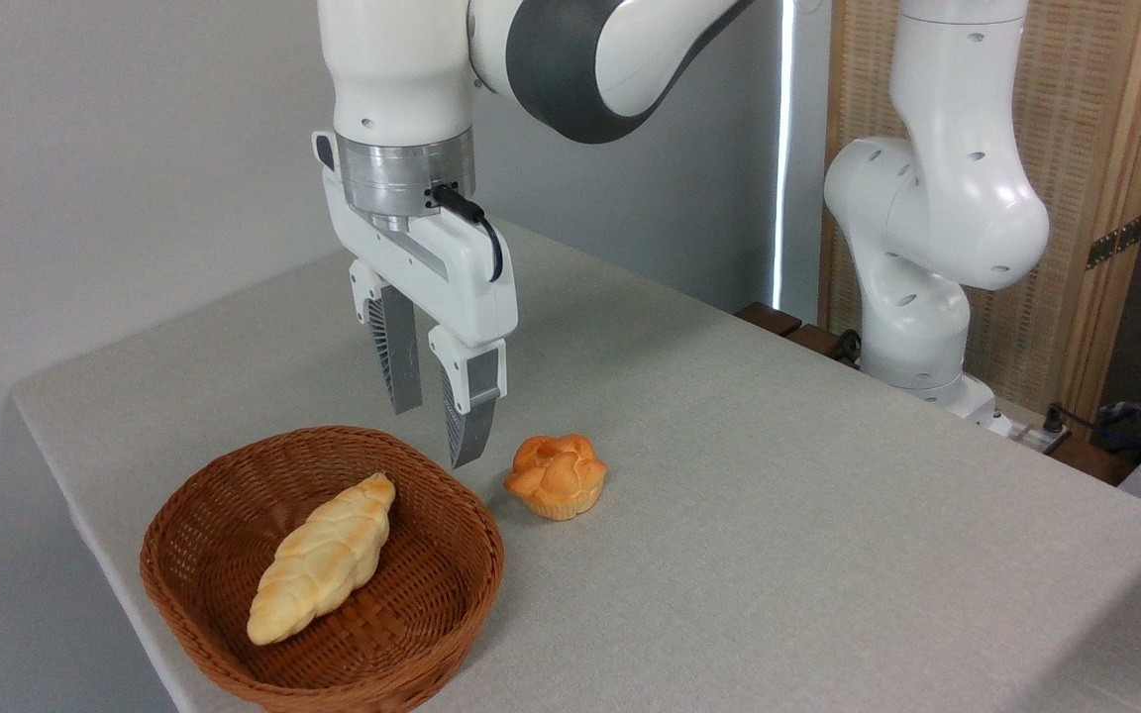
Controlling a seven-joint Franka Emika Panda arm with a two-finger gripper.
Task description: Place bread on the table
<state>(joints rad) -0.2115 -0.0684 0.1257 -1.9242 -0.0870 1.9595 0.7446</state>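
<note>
The bread [323, 558], a long pale-golden braided loaf, lies aslant inside the brown wicker basket [437, 609] at the table's near left. My gripper [437, 436] hangs open above the basket's far rim, fingers pointing down, with nothing between them. It is above and behind the loaf, not touching it. The table [778, 515] has a light grey cloth-like top.
A small round orange bun [557, 476] sits on the cloth just right of the basket and close to my right finger. The arm's white base [912, 327] stands at the table's far right edge. The table's left edge runs close to the basket.
</note>
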